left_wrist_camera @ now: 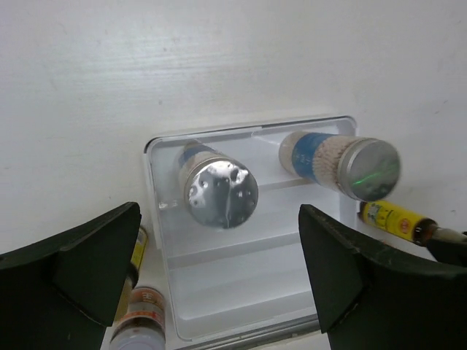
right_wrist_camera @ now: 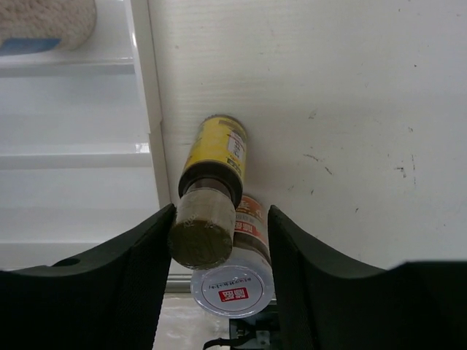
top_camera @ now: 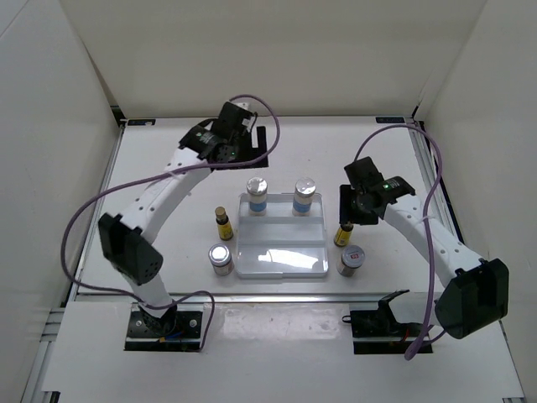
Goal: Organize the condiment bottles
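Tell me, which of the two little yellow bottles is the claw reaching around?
The yellow bottle right of the tray, beside the red-labelled jar: the right gripper straddles its cap. The other yellow bottle stands untouched, left of the tray.

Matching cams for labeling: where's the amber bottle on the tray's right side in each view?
Top external: right amber bottle, just off the white tray's right edge.
Left wrist: far right edge, right of the tray.
Right wrist: centre, between the right end effector's fingers, tray at left.
Shared landmark: the tray's right edge.
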Tool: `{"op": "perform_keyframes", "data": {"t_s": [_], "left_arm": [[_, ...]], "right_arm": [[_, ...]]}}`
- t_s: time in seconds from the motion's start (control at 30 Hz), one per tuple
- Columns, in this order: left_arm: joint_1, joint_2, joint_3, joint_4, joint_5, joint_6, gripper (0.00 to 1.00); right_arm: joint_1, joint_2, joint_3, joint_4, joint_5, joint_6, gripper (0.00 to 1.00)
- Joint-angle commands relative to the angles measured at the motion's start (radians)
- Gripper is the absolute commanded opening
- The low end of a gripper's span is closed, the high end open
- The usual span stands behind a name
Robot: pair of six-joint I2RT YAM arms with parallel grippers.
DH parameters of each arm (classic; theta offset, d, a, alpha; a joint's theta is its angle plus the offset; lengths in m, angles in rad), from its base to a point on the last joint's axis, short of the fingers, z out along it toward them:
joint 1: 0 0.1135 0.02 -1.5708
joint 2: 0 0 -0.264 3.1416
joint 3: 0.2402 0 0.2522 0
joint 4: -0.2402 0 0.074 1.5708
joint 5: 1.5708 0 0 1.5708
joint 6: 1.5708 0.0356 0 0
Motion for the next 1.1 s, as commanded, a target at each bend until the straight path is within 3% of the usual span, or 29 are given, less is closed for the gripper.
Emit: {"op": "perform_keyframes", "data": {"t_s": [0.0,0.13,0.27,0.37,0.63,1.07], "left_arm": [[0.007,-0.175,-0.002,0.005,-0.099,0.009,1.0],[0.038,-0.286,-0.083,0.005,-0.133,0.021,1.0],[0.084,-0.35,-0.183,0.005,-0.11,0.031,1.0],[0.105,-0.375,-0.269,0.005,-0.11,0.031,1.0],[0.105,-0.448,-0.441,0.014,-0.171,-0.011,1.0],[0.114,-0.395,-0.419,0.014,-0.088,0.001,1.0]], "right_arm": [[-0.004,-0.017,-0.012,0.017,-0.002,0.011,0.57],[-0.004,-0.017,-0.012,0.017,-0.002,0.011,0.39],[-0.004,-0.017,-0.003,0.017,-0.002,0.011,0.12],[-0.004,-0.026,0.033,-0.004,0.022,0.011,0.0],[0.062,-0.109,0.167,-0.038,0.027,-0.021,0.0],[0.203,0.021,0.23,0.033,-0.022,-0.01,0.0]]}}
